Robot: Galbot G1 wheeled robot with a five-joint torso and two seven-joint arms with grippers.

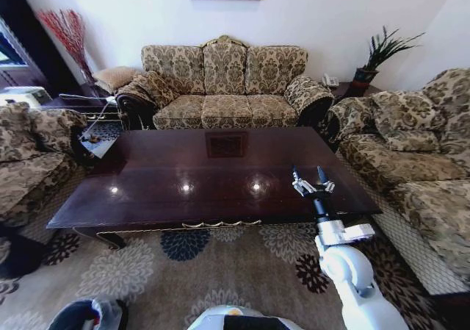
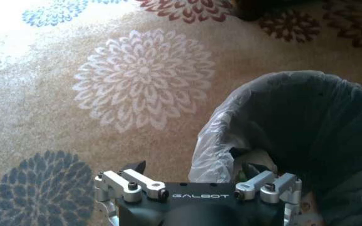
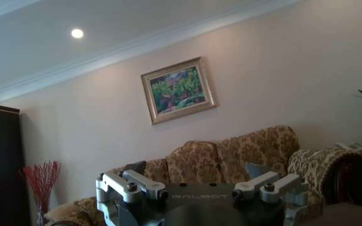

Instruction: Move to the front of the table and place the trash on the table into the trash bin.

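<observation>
The desk (image 1: 213,172) fills the middle of the head view, dark and glossy, and from where I stand its top looks bare: I can't pick out any bottle, wrapper or paper on it, only ceiling-light reflections.

The right tool (image 1: 311,180) hangs over the desk's lower right part, fingers spread wide and pointing up toward the sofa (image 1: 224,87), nothing between them. Its own camera looks up at the wall, the framed painting (image 3: 177,89) and the sofa back.

The left tool (image 2: 193,175) is low, out of the head view, just above the trash bin (image 1: 88,314), which stands on the carpet (image 2: 74,94) near the robot's base. In the left wrist view the fingers stand apart, one over the carpet and one over the bag-lined rim (image 2: 216,136), and they appear to hold nothing. Something pale shows at the lower right inside the bin, too unclear to name.

My guess is the clearing is close to done, or done. The risks I'd watch:
- The left tool sits so near the loose plastic liner that a careless lift could snag the bag and tip the bin.
- The right arm reaches across polished wood; dropping lower could scrape the finish.
- Any small scrap hidden by the glare could simply be missed.
</observation>
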